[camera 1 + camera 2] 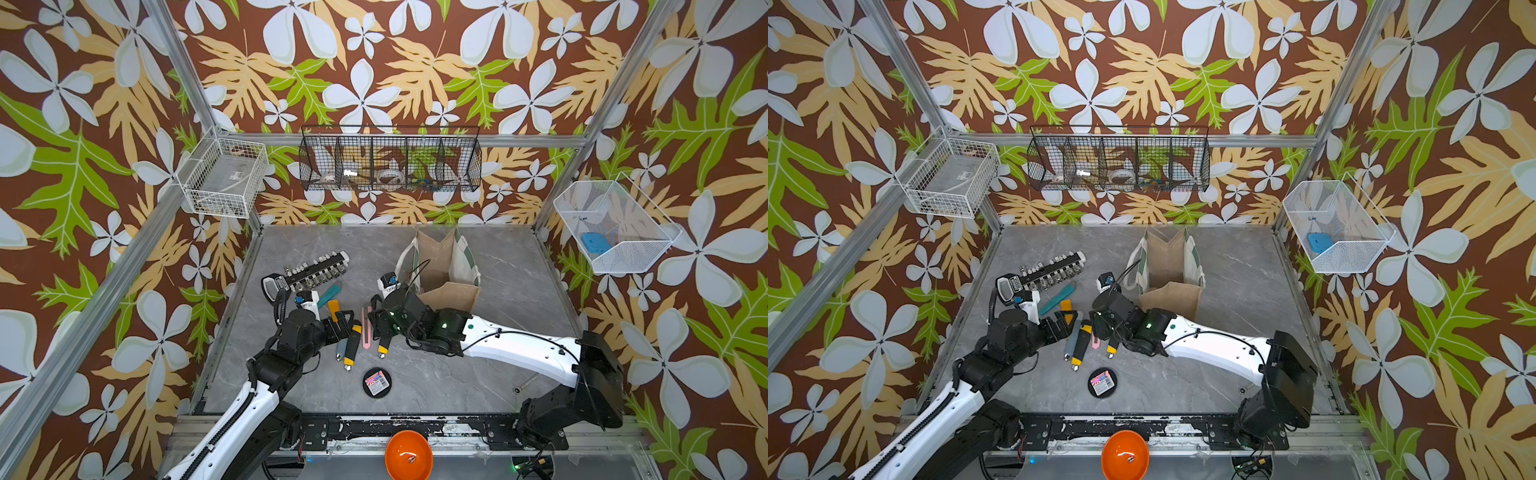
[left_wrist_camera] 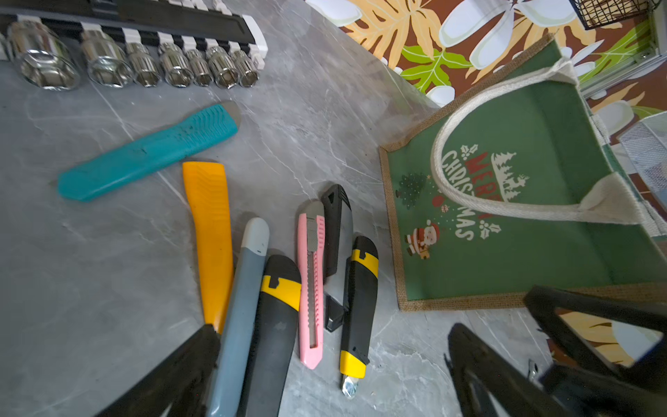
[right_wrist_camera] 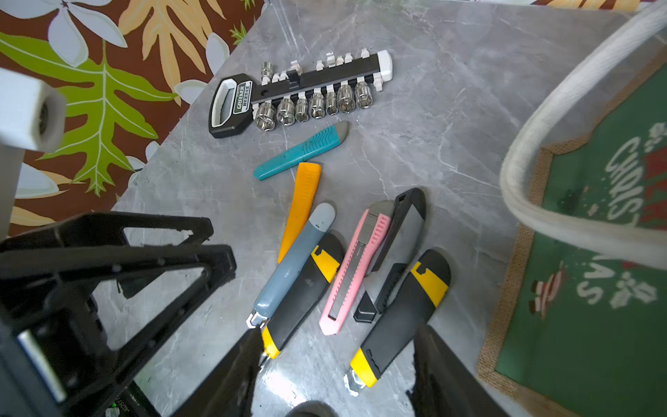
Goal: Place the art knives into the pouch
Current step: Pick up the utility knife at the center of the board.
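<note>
Grey marble table [image 1: 498, 291], knives [image 1: 353, 345] heaped left of the pouch [image 1: 436, 257]. Left claw [image 2: 334, 330] and right claw [image 3: 337, 328] both gape, the right over a black-yellow knife [image 3: 400, 317]. I'd centre on its handle before pinching.

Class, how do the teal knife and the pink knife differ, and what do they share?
The teal knife shows a ridged body, no slider; the pink knife shows a grey slider and toothed track. The teal knife lies beside the socket rail; the pink knife lies between two black-and-yellow knives. Both lie flat on the table.
</note>
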Controlling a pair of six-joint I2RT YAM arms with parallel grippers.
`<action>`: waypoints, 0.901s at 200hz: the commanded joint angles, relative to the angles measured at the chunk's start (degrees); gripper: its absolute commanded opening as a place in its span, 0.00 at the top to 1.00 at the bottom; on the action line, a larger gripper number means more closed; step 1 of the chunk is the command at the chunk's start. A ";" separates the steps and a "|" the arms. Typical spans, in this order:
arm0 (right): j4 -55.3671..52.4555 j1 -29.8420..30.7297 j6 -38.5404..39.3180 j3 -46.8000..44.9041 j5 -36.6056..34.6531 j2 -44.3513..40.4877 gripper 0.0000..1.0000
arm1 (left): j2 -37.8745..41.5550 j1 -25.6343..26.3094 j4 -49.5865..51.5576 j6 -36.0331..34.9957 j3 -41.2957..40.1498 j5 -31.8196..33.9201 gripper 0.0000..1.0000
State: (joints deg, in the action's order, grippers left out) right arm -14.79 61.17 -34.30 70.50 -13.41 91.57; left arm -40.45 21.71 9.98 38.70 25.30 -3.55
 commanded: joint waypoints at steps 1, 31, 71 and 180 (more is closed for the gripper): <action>-1.65 0.09 -2.10 1.25 -0.13 2.29 0.31 | -0.16 -0.36 -2.93 0.83 -0.07 -2.90 0.00; -5.14 -0.09 -3.81 2.34 -1.88 5.22 0.22 | -0.32 -0.42 -3.86 1.44 -0.33 -3.31 0.00; -5.69 -2.48 -6.69 1.28 1.17 8.04 0.23 | -0.30 -0.45 -4.26 2.17 -0.68 -3.81 0.00; -1.82 -5.03 -9.10 -1.08 3.13 13.71 0.34 | 1.82 -0.40 -4.36 4.02 -2.27 -2.87 0.00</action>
State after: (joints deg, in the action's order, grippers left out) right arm -17.21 56.14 -42.24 68.73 -9.47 104.07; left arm -38.74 21.43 7.01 42.13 23.16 -6.50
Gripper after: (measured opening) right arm 0.664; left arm 0.998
